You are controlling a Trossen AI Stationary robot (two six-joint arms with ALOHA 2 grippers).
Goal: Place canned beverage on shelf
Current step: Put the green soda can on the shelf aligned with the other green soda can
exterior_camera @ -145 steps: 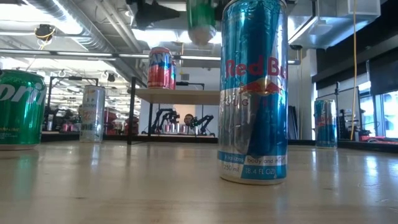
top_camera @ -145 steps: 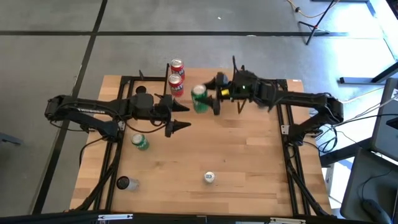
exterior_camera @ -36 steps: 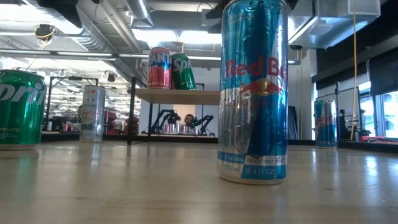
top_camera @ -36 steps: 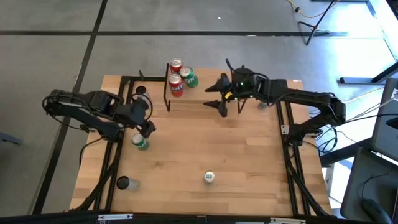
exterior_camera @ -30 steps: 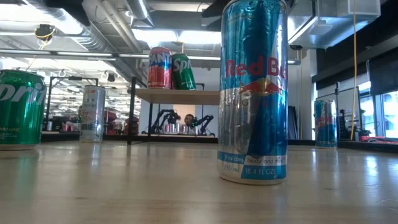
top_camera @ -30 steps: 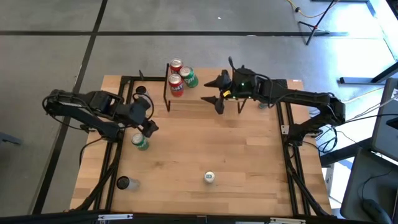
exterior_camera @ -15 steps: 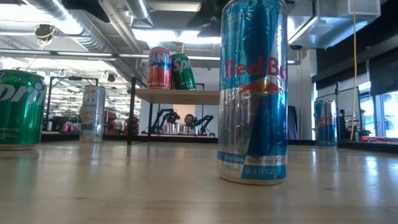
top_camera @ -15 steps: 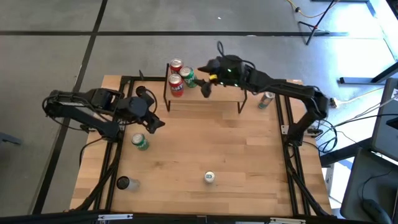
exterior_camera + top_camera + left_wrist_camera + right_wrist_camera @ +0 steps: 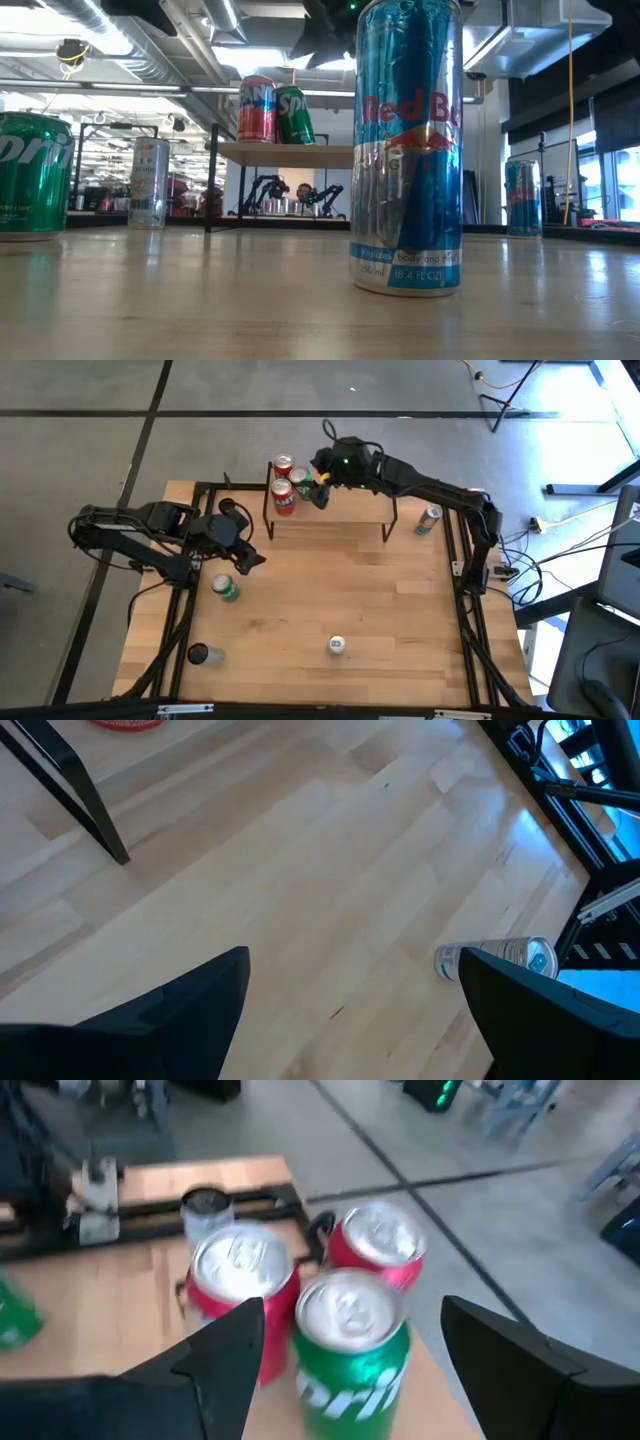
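Observation:
The shelf [image 9: 350,512] stands at the table's far edge, its light wooden top on thin black legs. At its left end stand two red cans [image 9: 284,467] [image 9: 282,496] and a green canned beverage [image 9: 350,1342], the red ones upright, the green one tilted against them. My right gripper [image 9: 353,1305] hovers open over that end, one finger on either side of the green can and clear of it. In the high view the right gripper [image 9: 319,488] partly hides this can. My left gripper [image 9: 249,553] waits open above the table's left part, over bare wood [image 9: 353,955].
Loose cans stand about the table: a green one [image 9: 226,588] at the left, a dark-topped one [image 9: 199,654] near the left front, a blue Red Bull can [image 9: 337,645] near the front, another [image 9: 428,518] at the far right, a dark one [image 9: 225,505] left of the shelf.
My right gripper has reached out from the shelf's middle toward the table's far left, over the shelf top and up to the green can, keeping about the same height, and is now open. The red cans on the shelf have kept still; the green one, held by my right gripper before, has been set down there.

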